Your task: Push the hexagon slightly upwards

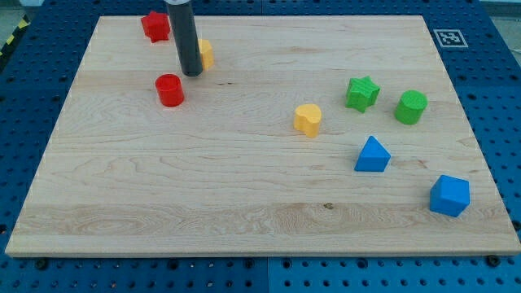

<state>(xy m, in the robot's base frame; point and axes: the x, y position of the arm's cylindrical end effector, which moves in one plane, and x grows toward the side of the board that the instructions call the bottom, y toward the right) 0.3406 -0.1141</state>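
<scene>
At the view's upper left a red star-shaped block (155, 25) sits near the top edge of the wooden board (244, 203). Just right of it the dark rod comes down, and its tip (192, 73) rests beside a yellow block (206, 54), which the rod partly hides; this is probably the hexagon the task means, though its shape cannot be made out for sure. The tip stands at the block's lower left, touching or nearly so, which suits a push toward the view's top. The arm carries no claw, so there is nothing to be apart or together. Below the tip lies a red cylinder (170, 89), apart from it.

Toward the middle right sits a second yellow block (308, 119), then a green star (362, 93) and a green cylinder (411, 107). Lower down are a blue triangular block (372, 155) and a blue cube-like block (449, 195).

The board is pale wood, lying on a blue perforated table (496, 81), with a printed marker (450, 37) at the board's upper right corner.
</scene>
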